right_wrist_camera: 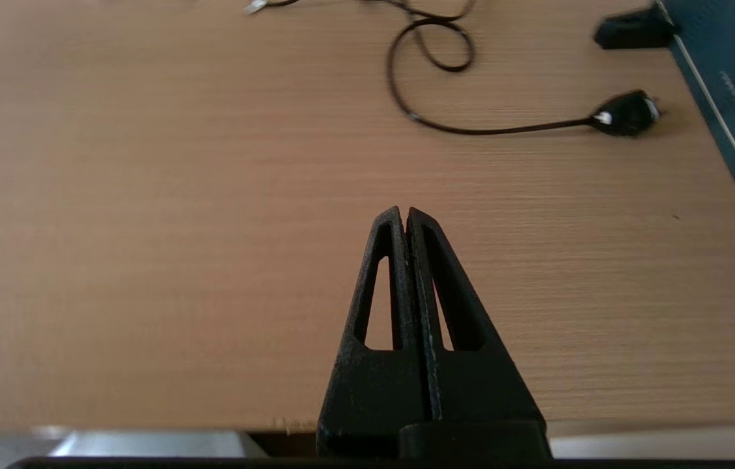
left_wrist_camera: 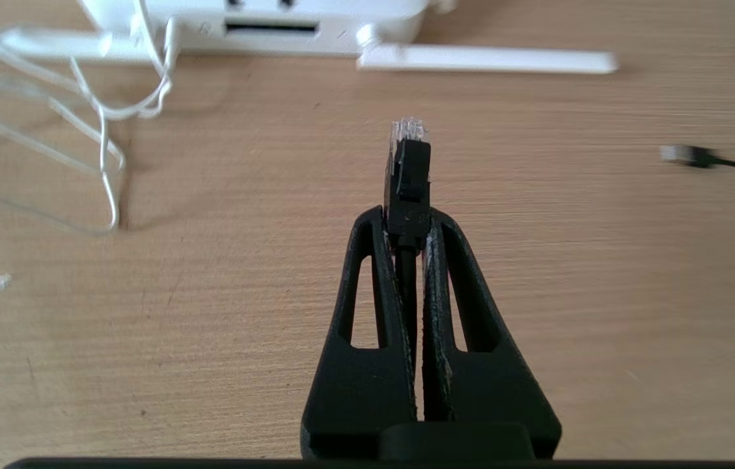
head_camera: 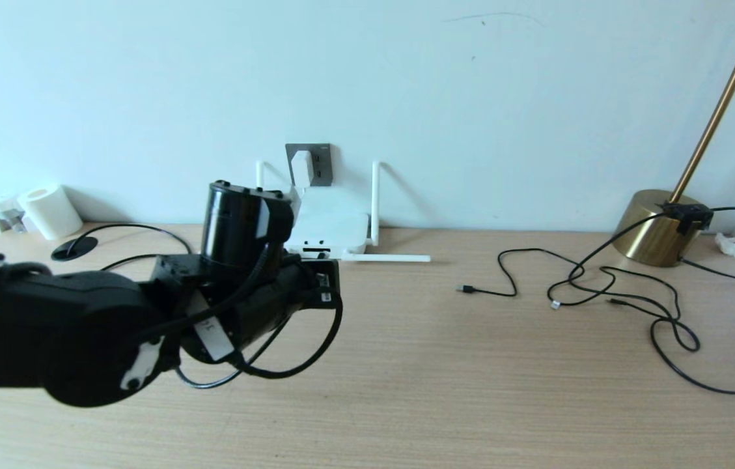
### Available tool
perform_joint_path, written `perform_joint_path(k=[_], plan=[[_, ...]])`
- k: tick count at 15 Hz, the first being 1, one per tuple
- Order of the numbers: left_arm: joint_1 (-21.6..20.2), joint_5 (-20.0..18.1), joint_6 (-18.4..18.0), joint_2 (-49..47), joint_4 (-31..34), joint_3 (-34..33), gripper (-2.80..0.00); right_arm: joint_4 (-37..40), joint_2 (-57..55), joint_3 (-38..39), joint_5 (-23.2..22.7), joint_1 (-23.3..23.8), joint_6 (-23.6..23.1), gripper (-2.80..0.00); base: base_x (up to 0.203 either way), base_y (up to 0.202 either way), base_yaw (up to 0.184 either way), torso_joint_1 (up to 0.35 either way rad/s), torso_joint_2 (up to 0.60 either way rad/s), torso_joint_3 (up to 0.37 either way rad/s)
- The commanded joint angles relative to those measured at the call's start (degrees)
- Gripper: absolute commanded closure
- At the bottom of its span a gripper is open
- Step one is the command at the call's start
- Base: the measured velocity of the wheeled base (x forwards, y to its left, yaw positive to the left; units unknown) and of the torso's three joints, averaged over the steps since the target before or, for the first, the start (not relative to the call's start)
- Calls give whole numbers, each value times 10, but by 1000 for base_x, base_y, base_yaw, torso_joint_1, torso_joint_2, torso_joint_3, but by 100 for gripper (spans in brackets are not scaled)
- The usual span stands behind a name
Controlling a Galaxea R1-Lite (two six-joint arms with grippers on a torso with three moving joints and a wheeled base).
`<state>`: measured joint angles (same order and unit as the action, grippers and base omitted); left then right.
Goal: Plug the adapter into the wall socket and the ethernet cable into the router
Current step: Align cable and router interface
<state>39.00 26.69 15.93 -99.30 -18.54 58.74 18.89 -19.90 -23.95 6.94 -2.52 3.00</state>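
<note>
Spanning wood-grain desk; pale wall

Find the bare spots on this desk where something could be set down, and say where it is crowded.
Free: the wood between the router and the black cables, and the near desk front. Crowded: the white cord beside the router, and the lamp base corner.
</note>
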Motion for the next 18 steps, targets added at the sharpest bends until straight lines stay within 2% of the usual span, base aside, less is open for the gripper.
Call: perform_joint_path(k=[1,3,5,8,9,11,13,14,16,18], plan=[[0,25,22,-53,-1,8,0,1,81,31,-25,4,-23,0,0,0,0,0,0,0],[0,44,50,-90,-1,30,0,1,151,57,-70,13,-45,0,0,0,0,0,0,0],[-1,59,80,-118,0,51,0,-3,199,109,-90,17,-65,0,0,0,0,0,0,0],[-1,58,103,-136,0,51,0,-92,199,198,-72,19,-82,0,0,0,0,0,0,0],[-2,58,105,-142,-2,49,0,-126,199,213,-66,20,-84,0,0,0,0,0,0,0],[-5,57,117,-142,-2,47,0,-143,199,222,-65,20,-87,0,0,0,0,0,0,0],[-7,56,117,-140,-4,49,0,-211,199,246,-66,20,-89,0,0,0,0,0,0,0],[-10,53,117,-139,-3,49,0,-207,199,247,-67,20,-87,0,0,0,0,0,0,0],[-21,16,115,-126,-2,46,0,-206,199,247,-64,20,-75,0,0,0,0,0,0,0],[-35,-49,113,-106,0,45,0,-208,199,246,-56,20,-24,0,0,0,0,0,0,0]])
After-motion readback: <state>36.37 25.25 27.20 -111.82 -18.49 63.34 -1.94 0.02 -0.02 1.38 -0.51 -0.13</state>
